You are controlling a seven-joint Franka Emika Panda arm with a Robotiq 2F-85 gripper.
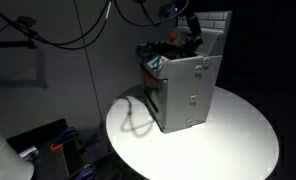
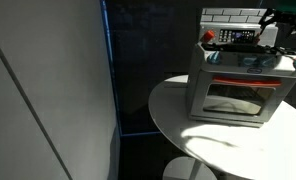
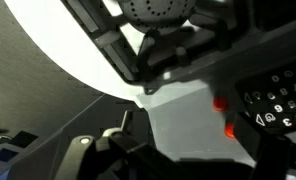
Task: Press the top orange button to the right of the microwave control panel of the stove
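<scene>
Stove stands directly under tool, close by.

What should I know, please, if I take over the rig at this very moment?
Gripper: over the back of the stove top; the jaws are open.
Stove: upright on the round white table.
Targets: the wrist view shows two orange buttons beside the dark keypad.
Done: the arm is at the stove, close to the control panel.
Left: no contact with either button shows, so the press appears not yet made. Confirm which button is the upper one (the wrist picture may be flipped), line up and press it.
</scene>
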